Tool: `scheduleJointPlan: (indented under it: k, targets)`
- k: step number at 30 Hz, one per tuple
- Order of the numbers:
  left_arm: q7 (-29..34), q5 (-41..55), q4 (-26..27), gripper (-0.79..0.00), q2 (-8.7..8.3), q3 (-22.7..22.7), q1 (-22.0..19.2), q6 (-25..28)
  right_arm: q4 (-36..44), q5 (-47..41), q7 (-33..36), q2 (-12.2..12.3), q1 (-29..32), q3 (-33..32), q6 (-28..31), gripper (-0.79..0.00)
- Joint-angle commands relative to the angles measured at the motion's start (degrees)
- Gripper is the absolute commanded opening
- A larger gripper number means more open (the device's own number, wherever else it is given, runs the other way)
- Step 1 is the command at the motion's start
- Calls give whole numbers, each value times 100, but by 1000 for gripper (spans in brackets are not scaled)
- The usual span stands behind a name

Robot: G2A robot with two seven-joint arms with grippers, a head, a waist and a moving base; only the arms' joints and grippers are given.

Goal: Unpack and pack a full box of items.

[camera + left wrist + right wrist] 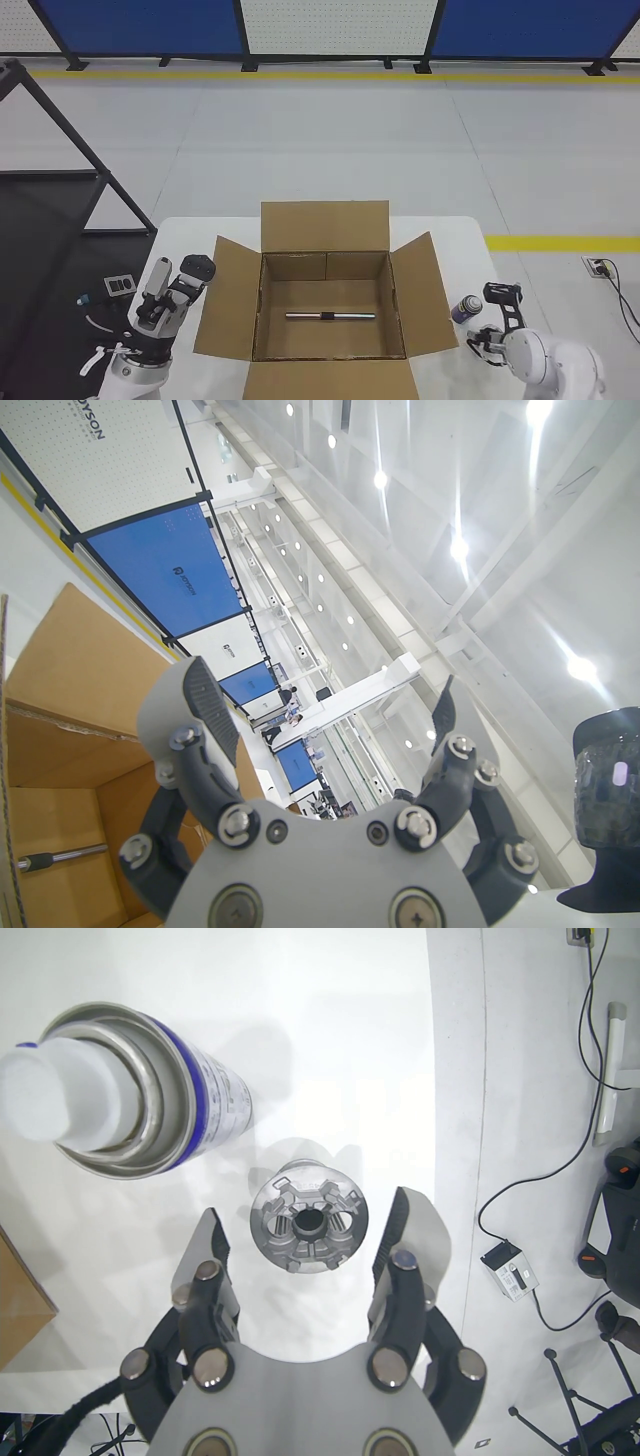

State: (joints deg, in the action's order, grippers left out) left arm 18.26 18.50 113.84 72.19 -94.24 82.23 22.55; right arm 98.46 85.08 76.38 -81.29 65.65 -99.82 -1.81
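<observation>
**Desk:** Read me the tabletop, item by item.

**Operator:** Item one: cardboard box [325,266], one off. It sits in the middle of the tabletop [450,232], reaching from the far edge to the near edge, with all four flaps folded outward. Item two: metal rod [330,316], one off. It lies flat on the box floor, lengthwise between the left and right walls, and I see it touching neither.

**Desk:** Outside the box?

**Operator:** Item three: spray can [466,308], one off, upright, white cap on, blue band round the shoulder. It stands near the tabletop's right edge, just beside the tip of the box's right flap. Item four: round metal part [310,1224], one off, grey, with a bore through the centre. It stands on end on the tabletop, near the can but apart from it.

**Desk:** And your arms?

**Operator:** My right jaws are released and spread wide, hanging over item four with one finger to each side. I see bare tabletop between the part and each pad, so nothing is grasped. My left jaws are released and empty, pointed up toward the ceiling, beside the box's left flap near the tabletop's left edge.

**Desk:** Anything off the tabletop?

**Operator:** One small adapter block [510,1270], lying on the floor past the right edge.
</observation>
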Motion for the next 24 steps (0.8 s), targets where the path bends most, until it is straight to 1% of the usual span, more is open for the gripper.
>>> scheduleJointPlan:
  k: [1, 4, 6, 11, 12, 14, 16, 18, 20, 22, 24]
  targets:
    - [-9, -1, 4, 0, 0, -1, 10, 14, 91, -42, 21, 12, 22, -36, -35, 0]
    - [-22, 1, 11, 0, 0, -8, 22, 32, 385, -104, -6, 31, 113, -152, -128, 0]
    - [-26, -4, 22, 0, -1, -13, 30, 36, 819, -236, -57, 43, 262, -308, -173, 0]
    - [-40, -3, 69, 0, -3, -45, 42, 60, 2440, -689, -255, 54, 832, -716, -271, 0]
    - [-77, -3, 82, 0, -5, -100, 43, 93, 2938, -944, -336, 53, 979, -807, -233, 0]
    - [-148, 59, 108, 0, -7, -212, 59, 138, 3596, -1279, -462, 62, 1159, -914, -47, 0]
    - [-200, 131, 146, 0, -11, -363, 100, 204, 3618, -1594, -765, 91, 1031, -933, 325, 0]
    - [-223, 242, 184, 0, -16, -527, 167, 286, 3618, -1790, -964, 133, 760, -881, 703, 0]
    - [-247, 364, 212, 0, -19, -686, 259, 377, 3618, -1889, -972, 181, 427, -690, 1078, 0]
    - [-255, 485, 227, 0, -20, -842, 388, 474, 3618, -1999, -839, 226, 58, -331, 1468, 0]
    - [-258, 609, 204, 0, -19, -986, 516, 578, 3618, -1949, -625, 261, -328, 41, 1630, 0]
